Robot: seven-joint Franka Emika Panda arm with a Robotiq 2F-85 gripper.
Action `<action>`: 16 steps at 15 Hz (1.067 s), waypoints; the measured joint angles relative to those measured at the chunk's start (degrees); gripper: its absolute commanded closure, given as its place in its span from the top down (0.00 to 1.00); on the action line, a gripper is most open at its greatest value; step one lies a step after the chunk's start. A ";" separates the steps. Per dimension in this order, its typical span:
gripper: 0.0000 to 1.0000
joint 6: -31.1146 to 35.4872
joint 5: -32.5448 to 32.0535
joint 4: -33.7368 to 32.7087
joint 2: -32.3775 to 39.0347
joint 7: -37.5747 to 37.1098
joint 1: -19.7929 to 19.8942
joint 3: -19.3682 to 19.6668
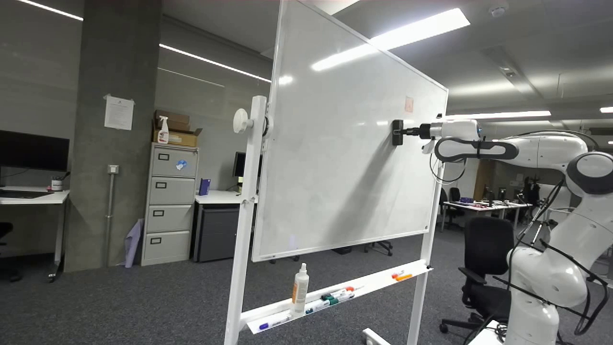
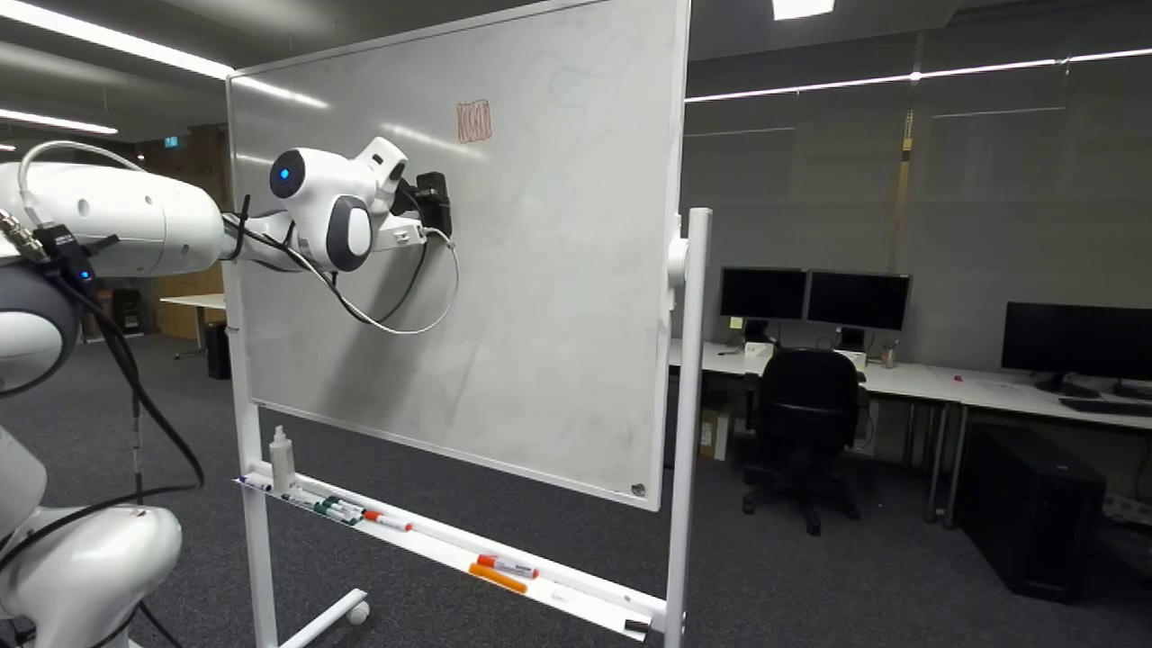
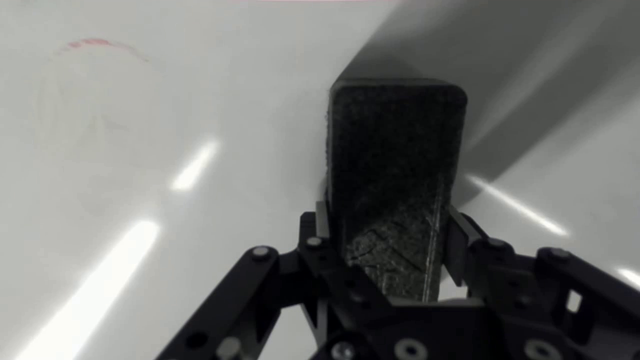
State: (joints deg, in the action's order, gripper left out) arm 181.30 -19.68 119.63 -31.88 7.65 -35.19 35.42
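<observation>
My gripper [image 3: 388, 231] is shut on a black block-shaped eraser [image 3: 397, 145], with a finger on each long side. In both exterior views the eraser [image 1: 397, 132] [image 2: 437, 205] is upright at the face of the whiteboard [image 1: 335, 158] [image 2: 540, 297]. It is against the board or very close to it; I cannot tell which. A red scribbled patch [image 1: 408, 104] [image 2: 473, 121] is on the board above the eraser. In the wrist view a faint red arc [image 3: 95, 42] shows at the upper left. The eraser's board-side face is hidden.
A tray [image 1: 373, 286] below the board holds a spray bottle [image 1: 300, 290] [image 2: 282, 461], several markers [image 1: 330, 302] [image 2: 342, 509] and an orange marker [image 2: 498, 578]. White posts [image 1: 246, 215] [image 2: 688, 423] frame the board. A black chair [image 1: 488, 254] stands behind the arm. Cables [image 2: 396, 328] hang near the wrist.
</observation>
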 measured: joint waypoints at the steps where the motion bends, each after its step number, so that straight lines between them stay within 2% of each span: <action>1: 0.30 0.02 0.02 -0.04 0.00 0.00 0.00 0.17; 6: 0.30 0.24 0.34 -0.19 -0.03 -0.18 0.00 2.09; 16: 0.30 1.17 1.61 -1.39 0.36 -0.47 -0.05 11.76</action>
State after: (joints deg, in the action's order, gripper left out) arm 182.47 -18.07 118.24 -31.52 7.18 -35.24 47.18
